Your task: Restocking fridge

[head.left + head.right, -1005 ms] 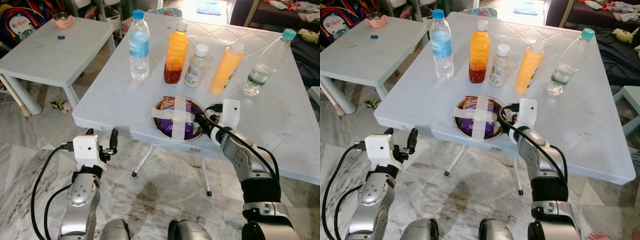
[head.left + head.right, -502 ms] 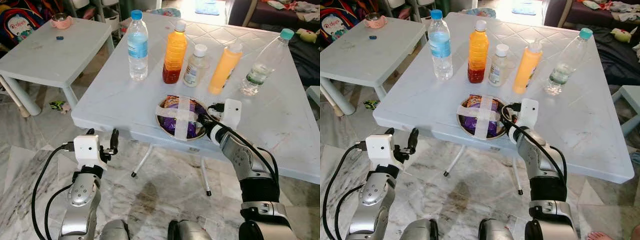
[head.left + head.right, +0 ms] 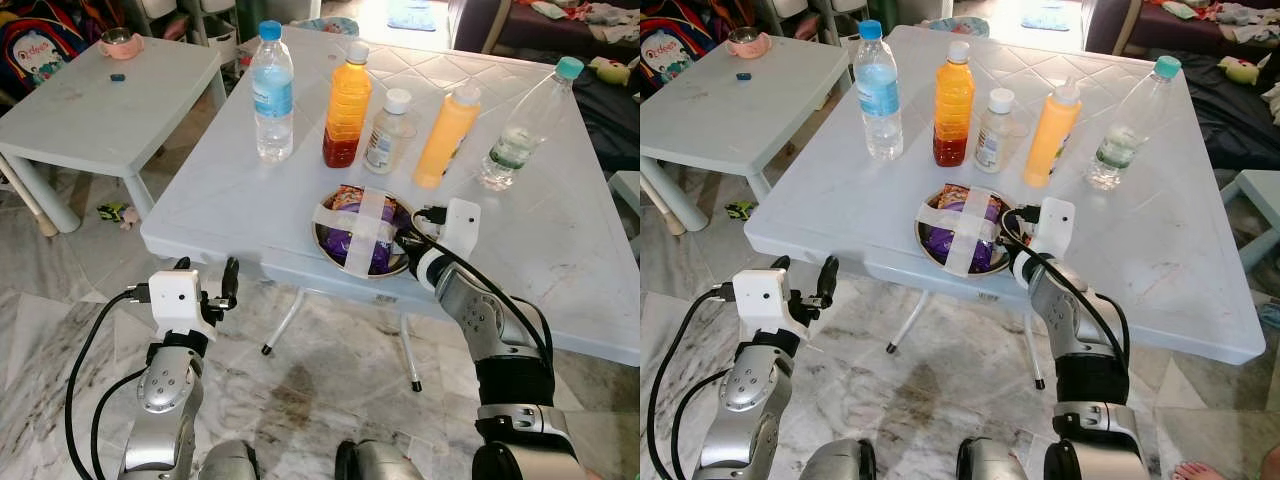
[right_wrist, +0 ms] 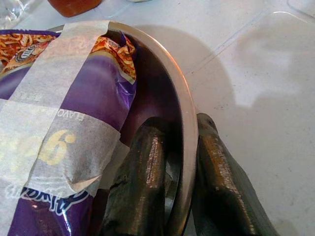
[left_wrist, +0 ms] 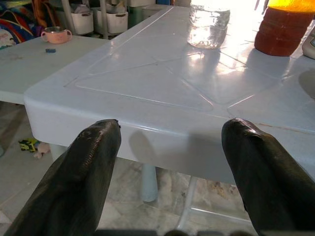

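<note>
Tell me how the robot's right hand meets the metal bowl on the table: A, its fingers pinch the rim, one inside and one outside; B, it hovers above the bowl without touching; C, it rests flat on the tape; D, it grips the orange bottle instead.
A: in the right wrist view the right hand straddles the metal bowl rim, one finger inside and one outside.

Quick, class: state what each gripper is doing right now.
Left gripper: open, holding nothing.
Right gripper: shut on the rim of the steel bowl.
</note>
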Controlling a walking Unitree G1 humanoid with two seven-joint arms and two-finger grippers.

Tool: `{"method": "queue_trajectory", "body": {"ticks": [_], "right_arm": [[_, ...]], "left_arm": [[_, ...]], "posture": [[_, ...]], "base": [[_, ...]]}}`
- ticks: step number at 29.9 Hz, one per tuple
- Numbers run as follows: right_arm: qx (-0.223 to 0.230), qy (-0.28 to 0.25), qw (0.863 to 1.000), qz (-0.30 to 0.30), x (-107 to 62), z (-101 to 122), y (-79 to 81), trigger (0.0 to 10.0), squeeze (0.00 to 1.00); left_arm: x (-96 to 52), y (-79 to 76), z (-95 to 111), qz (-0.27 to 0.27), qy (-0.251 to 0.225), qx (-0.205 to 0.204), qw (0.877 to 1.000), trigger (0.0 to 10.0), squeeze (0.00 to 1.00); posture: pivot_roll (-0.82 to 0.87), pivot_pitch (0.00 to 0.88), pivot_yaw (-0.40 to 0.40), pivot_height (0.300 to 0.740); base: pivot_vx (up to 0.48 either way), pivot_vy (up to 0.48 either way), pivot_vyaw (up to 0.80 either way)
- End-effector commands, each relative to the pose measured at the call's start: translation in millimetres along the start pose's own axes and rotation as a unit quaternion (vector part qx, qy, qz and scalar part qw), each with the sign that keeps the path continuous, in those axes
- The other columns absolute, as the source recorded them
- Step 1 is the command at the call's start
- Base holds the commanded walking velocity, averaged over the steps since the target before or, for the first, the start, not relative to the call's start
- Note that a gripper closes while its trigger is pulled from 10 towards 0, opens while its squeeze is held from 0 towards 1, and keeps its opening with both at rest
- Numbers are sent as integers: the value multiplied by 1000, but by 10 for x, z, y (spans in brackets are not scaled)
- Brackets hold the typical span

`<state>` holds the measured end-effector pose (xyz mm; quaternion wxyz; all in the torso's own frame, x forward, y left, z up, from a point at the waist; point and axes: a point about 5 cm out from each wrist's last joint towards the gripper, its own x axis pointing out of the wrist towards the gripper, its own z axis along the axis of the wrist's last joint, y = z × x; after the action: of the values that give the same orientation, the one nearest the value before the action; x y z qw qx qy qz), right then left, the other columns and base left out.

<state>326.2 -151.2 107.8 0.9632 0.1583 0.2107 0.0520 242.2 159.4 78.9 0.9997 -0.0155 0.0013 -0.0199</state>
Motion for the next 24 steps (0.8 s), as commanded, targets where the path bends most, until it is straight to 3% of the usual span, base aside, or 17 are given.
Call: {"method": "queue_trajectory", "body": {"ticks": [1, 4, 5, 10, 14, 17, 19, 24], "right_arm": [[4, 54, 998, -23, 2, -255, -80, 0, 0], [18, 39, 999, -11, -6, -222, -48, 0, 0], [23, 29, 999, -5, -13, -200, -29, 10000, 0], [33, 18, 999, -25, -46, -212, -82, 10000, 0], [10, -1, 998, -54, -69, -261, -150, 10000, 0], [8, -26, 999, -42, -65, -244, -131, 10000, 0], [-22, -56, 998, -37, -65, -196, -116, 10000, 0], [0, -69, 998, 9, -97, -176, -63, 10000, 0]], "left_arm": [[5, 0, -3, 3, 3, 1, 1000, 10000, 0], [-5, 7, -27, 9, 12, -4, 1000, 10000, 0], [-15, 17, -49, 14, 20, -6, 1000, 10000, 0], [-35, 63, -132, 33, 45, -5, 998, 10000, 0], [16, 86, -136, 40, 48, -7, 998, 10000, 0], [44, 77, -121, 39, 46, -6, 998, 10000, 0], [65, 70, -107, 38, 44, -6, 998, 10000, 0], [38, 67, -139, 39, 50, -6, 998, 10000, 0]], "posture": [[84, 105, -27, 740], [76, 104, -22, 740], [72, 104, -21, 740], [66, 105, -20, 740], [55, 104, -18, 740], [56, 104, -18, 740], [58, 104, -20, 740], [61, 104, -23, 740]], "base": [[0, 0, 0], [0, 0, 0], [0, 0, 0], [0, 0, 0], [0, 0, 0], [0, 0, 0], [0, 0, 0], [-229, 0, 0]]}}
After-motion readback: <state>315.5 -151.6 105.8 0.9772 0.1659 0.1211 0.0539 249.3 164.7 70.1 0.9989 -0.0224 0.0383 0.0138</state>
